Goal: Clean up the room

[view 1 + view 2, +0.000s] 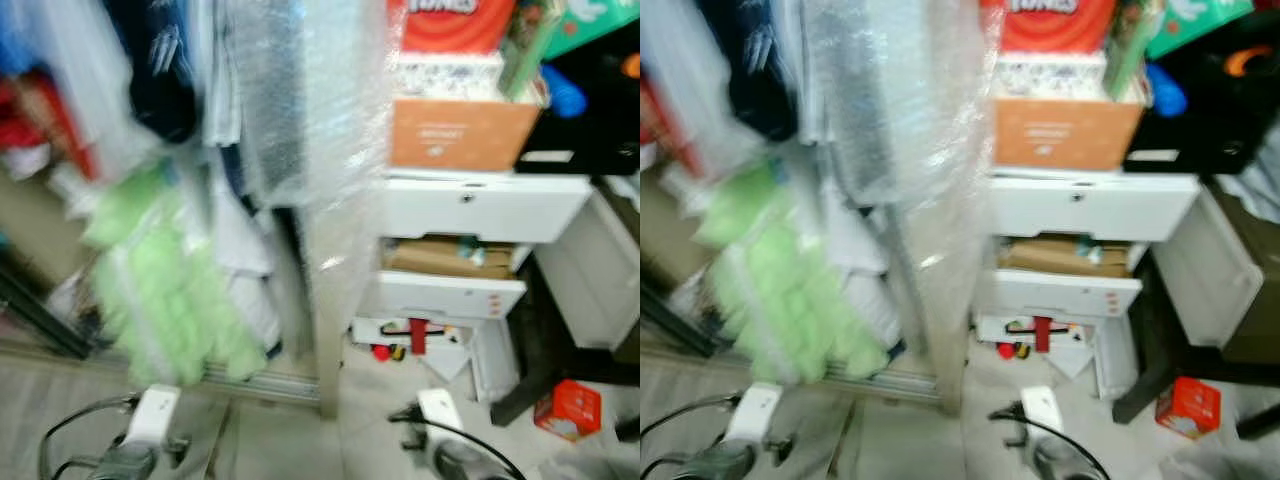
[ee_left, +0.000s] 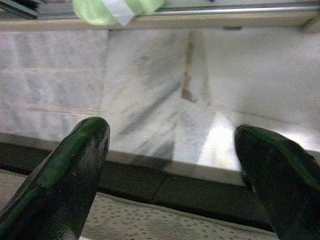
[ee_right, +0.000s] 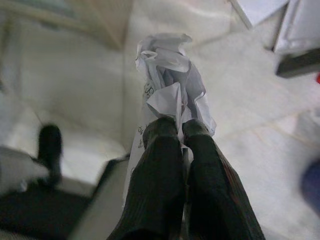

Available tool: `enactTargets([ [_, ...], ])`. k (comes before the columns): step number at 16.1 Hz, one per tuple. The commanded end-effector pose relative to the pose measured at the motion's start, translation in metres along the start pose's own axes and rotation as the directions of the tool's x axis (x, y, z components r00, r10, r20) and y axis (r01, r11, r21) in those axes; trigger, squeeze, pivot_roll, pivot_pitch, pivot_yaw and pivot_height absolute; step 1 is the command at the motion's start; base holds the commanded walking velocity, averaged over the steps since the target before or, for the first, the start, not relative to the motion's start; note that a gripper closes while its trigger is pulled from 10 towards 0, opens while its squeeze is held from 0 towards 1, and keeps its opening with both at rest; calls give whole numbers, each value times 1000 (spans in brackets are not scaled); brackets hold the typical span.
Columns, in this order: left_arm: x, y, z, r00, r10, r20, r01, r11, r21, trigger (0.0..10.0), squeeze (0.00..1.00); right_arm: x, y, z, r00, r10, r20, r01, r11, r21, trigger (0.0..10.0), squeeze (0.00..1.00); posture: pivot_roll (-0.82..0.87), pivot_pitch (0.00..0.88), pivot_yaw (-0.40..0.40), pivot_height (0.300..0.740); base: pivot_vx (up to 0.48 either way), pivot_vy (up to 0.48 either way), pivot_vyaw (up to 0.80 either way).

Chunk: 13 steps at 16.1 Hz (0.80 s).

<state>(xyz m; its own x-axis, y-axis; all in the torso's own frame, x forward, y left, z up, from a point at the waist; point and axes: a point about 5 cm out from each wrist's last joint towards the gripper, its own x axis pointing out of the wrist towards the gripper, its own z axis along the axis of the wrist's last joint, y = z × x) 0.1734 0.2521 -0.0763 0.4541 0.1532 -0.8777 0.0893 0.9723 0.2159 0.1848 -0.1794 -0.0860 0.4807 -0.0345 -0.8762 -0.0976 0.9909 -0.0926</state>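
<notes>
The right gripper (image 3: 181, 131) is clenched on a crumpled wad of white paper (image 3: 170, 80), which juts out beyond the two black fingertips and hangs above the pale marble floor (image 3: 75, 90). The left gripper (image 2: 172, 150) stands released, its two black fingers (image 2: 75, 170) spread wide apart with nothing between them, held over a dark threshold strip (image 2: 165, 182) where the marble meets a speckled mat. From the head views, blurred, both silver wrists sit low at the frame's bottom edge, left (image 1: 150, 420) and right (image 1: 440, 415). Ahead stands a white drawer unit (image 1: 470, 205) with a flat brown cardboard piece (image 1: 445, 257) lodged in its open middle tier. On top rests an orange cardboard box (image 1: 462, 132), with a red carton (image 1: 450, 25) above it. A clear bubble-wrap sheet (image 1: 320, 110) hangs to the unit's left, beside a light green fluffy bundle (image 1: 165, 280) near the sliding-door track. A small red box (image 1: 568, 408) lies on the floor to the right, and small red items (image 1: 415, 335) lie at the unit's base.
</notes>
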Motion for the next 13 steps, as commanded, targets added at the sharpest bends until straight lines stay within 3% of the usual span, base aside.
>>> enactTargets([
  [1, 1, -7, 10, 1000, -10, 22, 9, 1000, 18, 10000, 0, -1, -9, -6, 1000, -20, -22, 20, 1000, -9, 10000, 0, 23, 0, 73, 740, 0, 0, 0],
  [8, 3, -24, 20, 999, -40, 35, 39, 999, 38, 10000, 0, -1, -10, -6, 999, -17, -28, 16, 999, -28, 10000, 0, 22, 0, 70, 740, 0, 0, 0],
  [13, 3, -22, 19, 999, -39, 36, 37, 999, 37, 10000, 0, -1, -11, -6, 999, -13, -29, 12, 999, -38, 10000, 0, 22, 0, 69, 740, 0, -421, 0],
])
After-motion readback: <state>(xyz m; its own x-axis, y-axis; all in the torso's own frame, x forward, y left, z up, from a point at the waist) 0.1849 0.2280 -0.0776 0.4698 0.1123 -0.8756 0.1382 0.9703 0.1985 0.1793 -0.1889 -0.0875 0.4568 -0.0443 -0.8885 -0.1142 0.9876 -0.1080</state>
